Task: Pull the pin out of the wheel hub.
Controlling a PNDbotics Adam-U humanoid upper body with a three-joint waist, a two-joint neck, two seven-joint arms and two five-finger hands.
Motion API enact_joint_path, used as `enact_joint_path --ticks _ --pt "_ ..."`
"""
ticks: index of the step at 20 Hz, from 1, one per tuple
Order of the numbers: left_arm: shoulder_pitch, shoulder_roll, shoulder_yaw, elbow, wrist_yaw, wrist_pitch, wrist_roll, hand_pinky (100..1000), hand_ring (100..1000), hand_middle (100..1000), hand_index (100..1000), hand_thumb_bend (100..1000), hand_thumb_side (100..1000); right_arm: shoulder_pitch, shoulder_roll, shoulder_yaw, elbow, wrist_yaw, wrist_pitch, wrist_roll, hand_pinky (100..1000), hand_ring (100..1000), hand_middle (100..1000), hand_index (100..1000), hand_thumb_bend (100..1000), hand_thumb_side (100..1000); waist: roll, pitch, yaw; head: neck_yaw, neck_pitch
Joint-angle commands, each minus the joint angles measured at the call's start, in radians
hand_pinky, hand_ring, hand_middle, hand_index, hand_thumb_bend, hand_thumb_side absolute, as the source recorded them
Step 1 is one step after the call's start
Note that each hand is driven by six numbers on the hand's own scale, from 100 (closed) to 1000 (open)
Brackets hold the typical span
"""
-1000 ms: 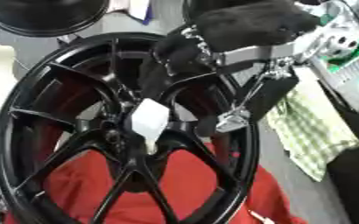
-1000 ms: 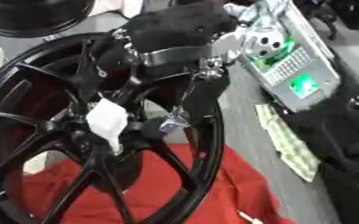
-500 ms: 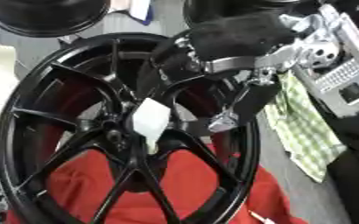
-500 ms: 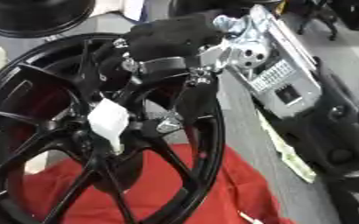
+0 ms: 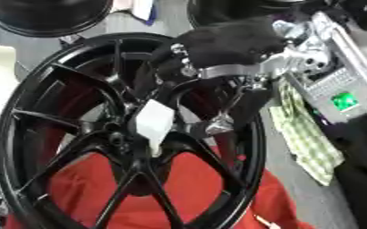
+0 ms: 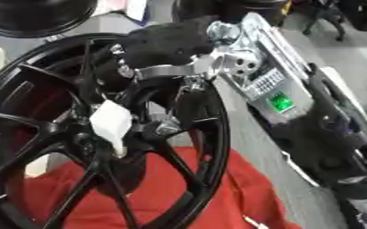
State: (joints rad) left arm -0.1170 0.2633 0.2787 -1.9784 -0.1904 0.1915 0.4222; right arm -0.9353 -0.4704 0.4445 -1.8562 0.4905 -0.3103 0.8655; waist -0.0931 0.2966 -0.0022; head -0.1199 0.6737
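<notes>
- Right hand [image 5: 218,49] reaching in from the upper right, parked over the upper spokes of the black wheel [image 5: 249,147], just above the hub.
- Fingers pointing down through the spoke gaps toward the hub; can't honestly tell how far curled they are or whether anything is pinched, too much black on black.
- Looks like the reach-and-grab step: closing in on the pin, not pulling yet, judging by where the pin sits.
- White pin [image 5: 154,124] (pale, blocky, tapering downward) sitting right at the hub centre, just below the hand and apparently not touched.
- Small silvery bit [image 5: 220,129] hanging just right of the pin, off the hand's side; can't say what it is.
- Next move probably needs fingers dropped lower onto the white piece, closed round it, then a straight tug out from the hub, minding the spokes.
- Red cloth [image 5: 194,192] under the wheel's lower half, checked green towel [image 5: 304,138] off to the wheel's right.
- No left hand anywhere in sight.
</notes>
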Motion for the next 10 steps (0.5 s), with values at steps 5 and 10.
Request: enact_joint_path --ticks 5,10 --pt "-0.008 0.004 0.003 -0.01 -0.006 -0.001 -0.006 735 609 540 665 100 799 -0.012 -0.001 -0.002 0.002 0.022 -0.047 0.041 869 890 825 894 461 100 0.002 -0.007 0.005 -0.01 -0.008" --pt "-0.01 0.002 0.001 -0.01 -0.006 -0.001 -0.009 736 609 540 665 100 800 -0.012 0.003 0.003 0.016 0.027 -0.049 0.041 867 887 818 890 452 100 -0.001 0.0 0.012 -0.026 -0.008"
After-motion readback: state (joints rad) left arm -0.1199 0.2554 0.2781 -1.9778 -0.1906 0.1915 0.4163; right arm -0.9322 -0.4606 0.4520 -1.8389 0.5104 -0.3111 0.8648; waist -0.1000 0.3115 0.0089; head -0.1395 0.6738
